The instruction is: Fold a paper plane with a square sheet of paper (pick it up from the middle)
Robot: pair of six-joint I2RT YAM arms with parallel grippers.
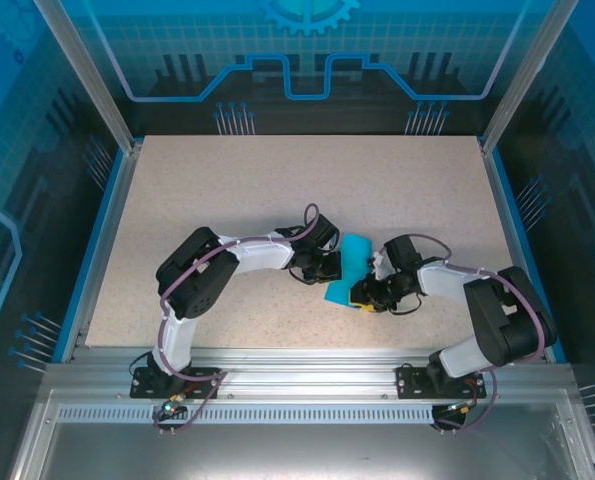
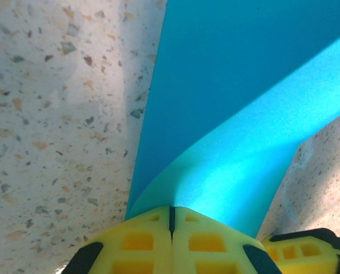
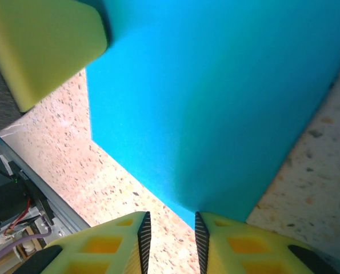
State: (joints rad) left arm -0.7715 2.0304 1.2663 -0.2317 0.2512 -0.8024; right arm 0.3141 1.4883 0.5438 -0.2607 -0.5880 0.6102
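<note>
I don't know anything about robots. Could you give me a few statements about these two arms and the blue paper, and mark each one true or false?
1. The left gripper is shut on the square sheet of paper. True.
2. The sheet lies completely flat. False: in the left wrist view, part of it curves up off the table where it is pinched.
3. The right gripper is clamped tight. False: its fingers stand apart, with a corner of the sheet right at the gap.
4. Both arms meet at the sheet near the middle of the table. True.
5. The table is plain black. False: it is pale and speckled.
</note>
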